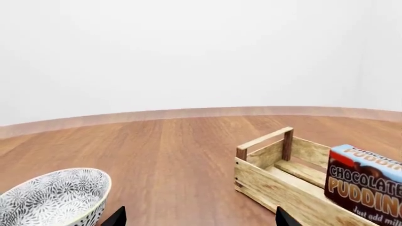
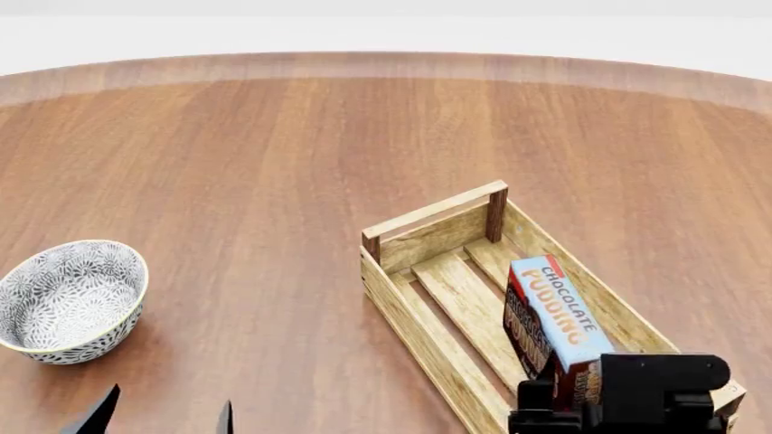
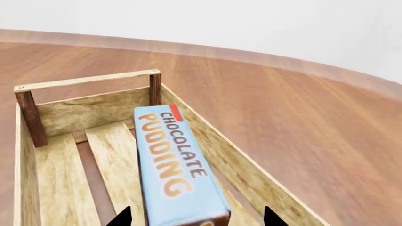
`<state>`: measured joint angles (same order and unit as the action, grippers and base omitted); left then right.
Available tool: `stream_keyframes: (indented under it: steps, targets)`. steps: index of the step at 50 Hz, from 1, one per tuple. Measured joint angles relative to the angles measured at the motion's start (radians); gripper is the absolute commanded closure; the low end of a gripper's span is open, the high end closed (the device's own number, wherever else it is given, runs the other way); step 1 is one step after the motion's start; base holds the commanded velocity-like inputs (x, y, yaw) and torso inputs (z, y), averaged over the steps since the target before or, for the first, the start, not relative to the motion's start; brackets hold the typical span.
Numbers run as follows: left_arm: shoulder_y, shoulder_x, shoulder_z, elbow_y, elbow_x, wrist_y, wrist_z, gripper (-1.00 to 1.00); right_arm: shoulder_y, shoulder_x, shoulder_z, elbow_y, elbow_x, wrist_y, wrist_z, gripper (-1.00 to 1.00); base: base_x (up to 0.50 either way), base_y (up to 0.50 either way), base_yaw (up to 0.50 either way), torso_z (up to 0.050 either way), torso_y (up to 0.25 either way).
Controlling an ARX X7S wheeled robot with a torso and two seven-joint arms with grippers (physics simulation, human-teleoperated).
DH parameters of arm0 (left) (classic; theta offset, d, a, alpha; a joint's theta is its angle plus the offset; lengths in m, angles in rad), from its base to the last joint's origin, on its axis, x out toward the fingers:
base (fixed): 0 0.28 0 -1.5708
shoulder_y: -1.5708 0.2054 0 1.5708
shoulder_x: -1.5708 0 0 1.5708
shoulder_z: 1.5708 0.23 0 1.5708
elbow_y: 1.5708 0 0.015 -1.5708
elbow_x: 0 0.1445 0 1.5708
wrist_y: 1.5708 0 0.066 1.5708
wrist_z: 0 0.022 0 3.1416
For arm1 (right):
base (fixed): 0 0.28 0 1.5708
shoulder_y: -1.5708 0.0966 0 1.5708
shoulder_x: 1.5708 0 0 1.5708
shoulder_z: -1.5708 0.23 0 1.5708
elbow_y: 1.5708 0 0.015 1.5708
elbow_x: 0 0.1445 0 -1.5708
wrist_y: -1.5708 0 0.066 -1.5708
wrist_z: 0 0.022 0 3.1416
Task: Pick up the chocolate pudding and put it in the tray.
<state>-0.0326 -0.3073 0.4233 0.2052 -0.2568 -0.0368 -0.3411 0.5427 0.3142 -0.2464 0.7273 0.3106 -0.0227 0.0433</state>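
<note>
So the pudding (image 2: 555, 312) is standing on its narrow edge inside the tray (image 2: 417, 334), over toward its right wall, blue label facing up. The right gripper (image 2: 603, 398) sits at the near end of the box. From the right wrist view its two fingertips (image 3: 122, 217) show on either side of the carton with gaps, so it looks spread rather than pinching, though the actual contact is out of frame, so can't say for sure. The box seems to rest on the slats, probably propped on edge because that's how it was carried in.

The left gripper (image 2: 163, 418) hangs low at the near left, fingers apart, holding nothing, just parked out of the way near the bowl (image 2: 70, 298). The bowl is well apart from the tray, not involved.

My guess: the placing is basically done.
</note>
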Motion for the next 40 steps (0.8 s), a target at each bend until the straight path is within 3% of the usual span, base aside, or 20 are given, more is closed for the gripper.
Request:
stream_keyframes:
  steps: [40]
  targets:
    - [-0.027, -0.043, -0.007, 0.210, -0.014, -0.105, -0.049, -1.00, -0.262, 0.152, 0.006, -0.875, 0.031, 0.233, 0.173, -1.00, 0.00, 0.00, 0.00, 0.000, 0.000]
